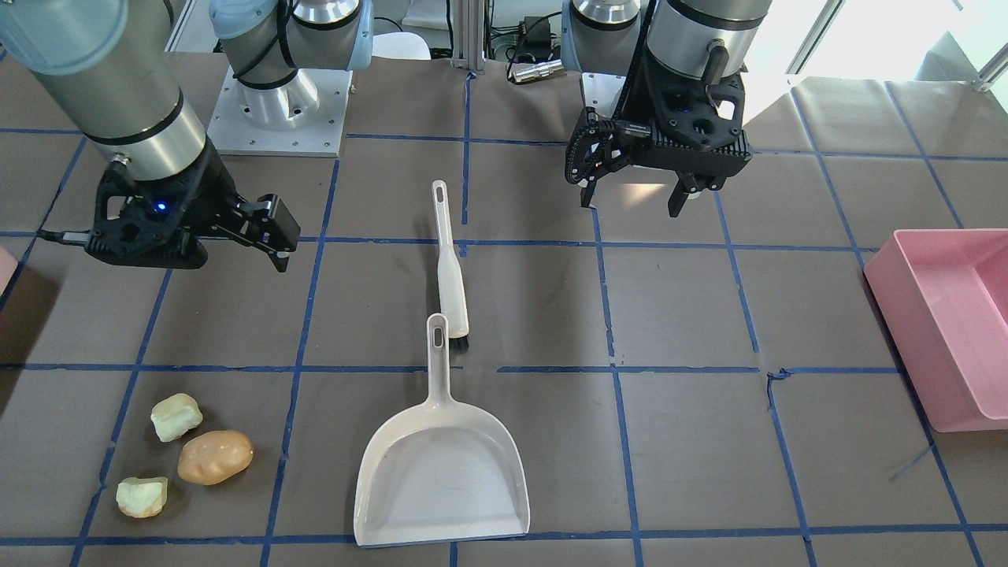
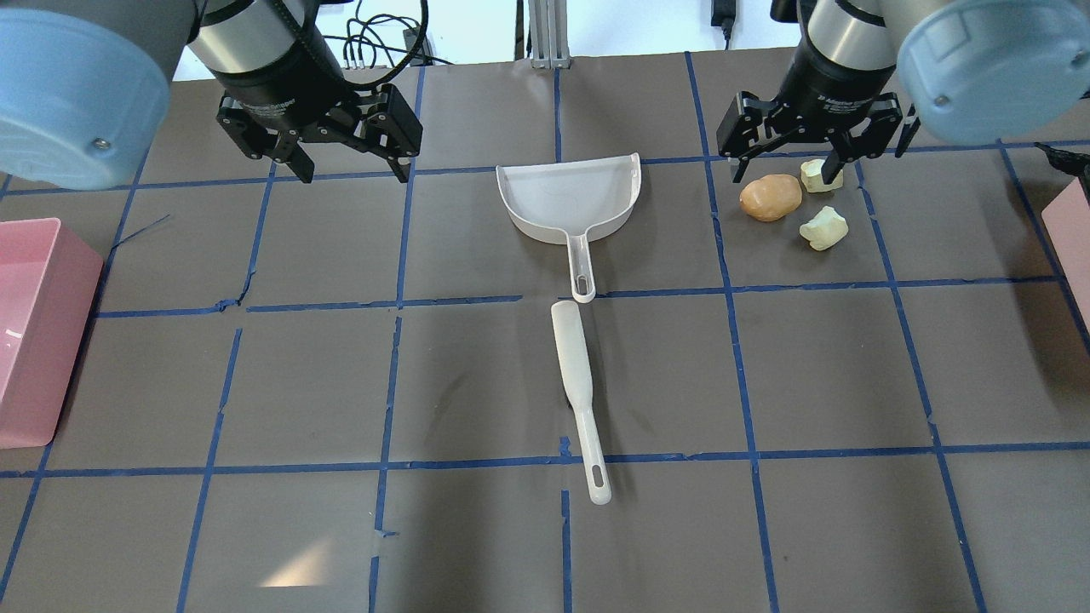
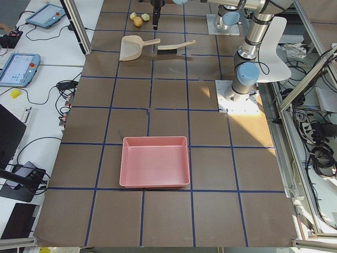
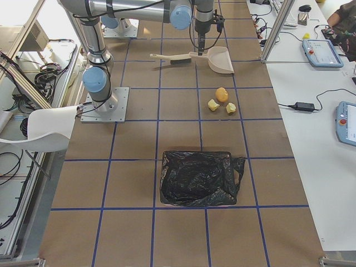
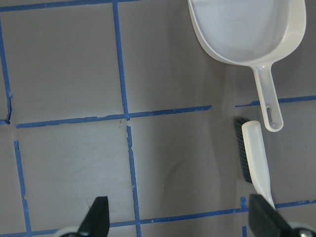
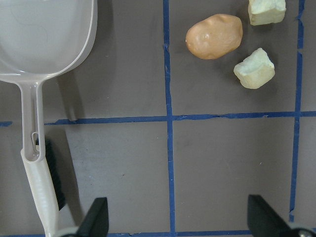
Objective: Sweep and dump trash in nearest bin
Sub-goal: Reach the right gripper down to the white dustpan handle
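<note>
The left pincer hangs open and empty, with the dustpan to its right and the brush behind that, long axis running back toward the robot's base. Further right, the right pincer, also spread wide and holding nothing, is the nearer one to the trash, three lumps lying on the bench just ahead of it; the bin shows as a corner well to its right.

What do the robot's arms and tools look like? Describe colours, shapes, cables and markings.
The left arm and right arm are silver-grey tubes with pale blue joint caps and black cables. The left tool and right tool are black ribbed frames with two fingers; the right one shows a blue light.
</note>
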{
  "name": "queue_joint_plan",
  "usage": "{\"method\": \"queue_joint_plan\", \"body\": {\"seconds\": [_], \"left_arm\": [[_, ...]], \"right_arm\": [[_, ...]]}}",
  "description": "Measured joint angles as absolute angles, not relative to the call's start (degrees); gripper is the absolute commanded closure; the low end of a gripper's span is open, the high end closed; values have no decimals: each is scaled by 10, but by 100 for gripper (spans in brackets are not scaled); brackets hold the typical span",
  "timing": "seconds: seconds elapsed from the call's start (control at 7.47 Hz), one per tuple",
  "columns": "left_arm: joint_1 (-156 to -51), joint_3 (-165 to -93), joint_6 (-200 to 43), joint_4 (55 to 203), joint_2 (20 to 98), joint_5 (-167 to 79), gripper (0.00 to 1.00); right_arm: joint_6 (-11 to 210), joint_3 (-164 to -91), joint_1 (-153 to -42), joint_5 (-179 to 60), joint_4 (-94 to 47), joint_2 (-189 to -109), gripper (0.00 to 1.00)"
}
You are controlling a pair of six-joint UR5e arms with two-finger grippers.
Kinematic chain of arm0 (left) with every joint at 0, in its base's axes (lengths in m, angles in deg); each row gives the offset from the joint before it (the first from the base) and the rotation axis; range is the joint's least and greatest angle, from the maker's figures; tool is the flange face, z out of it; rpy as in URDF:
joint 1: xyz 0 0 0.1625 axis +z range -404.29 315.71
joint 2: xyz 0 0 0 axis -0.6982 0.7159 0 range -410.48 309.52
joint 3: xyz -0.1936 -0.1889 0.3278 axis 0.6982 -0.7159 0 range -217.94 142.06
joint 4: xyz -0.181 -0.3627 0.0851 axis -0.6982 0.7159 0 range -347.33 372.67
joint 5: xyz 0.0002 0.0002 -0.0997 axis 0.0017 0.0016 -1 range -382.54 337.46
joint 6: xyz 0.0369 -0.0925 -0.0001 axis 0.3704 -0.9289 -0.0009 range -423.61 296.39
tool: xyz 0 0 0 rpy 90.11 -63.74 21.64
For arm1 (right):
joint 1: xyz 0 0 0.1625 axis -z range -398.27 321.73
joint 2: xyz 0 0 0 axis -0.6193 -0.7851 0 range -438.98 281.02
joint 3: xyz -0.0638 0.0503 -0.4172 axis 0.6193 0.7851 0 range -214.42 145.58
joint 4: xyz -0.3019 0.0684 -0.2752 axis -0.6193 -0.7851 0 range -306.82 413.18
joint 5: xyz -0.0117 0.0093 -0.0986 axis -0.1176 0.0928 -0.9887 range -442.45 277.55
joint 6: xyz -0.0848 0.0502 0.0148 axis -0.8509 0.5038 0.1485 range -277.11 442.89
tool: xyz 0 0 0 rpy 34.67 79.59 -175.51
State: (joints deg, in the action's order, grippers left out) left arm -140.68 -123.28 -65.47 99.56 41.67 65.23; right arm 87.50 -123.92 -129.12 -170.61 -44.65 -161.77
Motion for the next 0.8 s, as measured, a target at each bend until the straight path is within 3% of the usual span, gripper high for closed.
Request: {"method": "queue_joint_plan", "body": {"seconds": [0.8], "left_arm": [[-1411,-1235,-654,1000,415,650,0]], "right_arm": [[1024,-1255,-1460,-1705,-605,-1485,0]]}}
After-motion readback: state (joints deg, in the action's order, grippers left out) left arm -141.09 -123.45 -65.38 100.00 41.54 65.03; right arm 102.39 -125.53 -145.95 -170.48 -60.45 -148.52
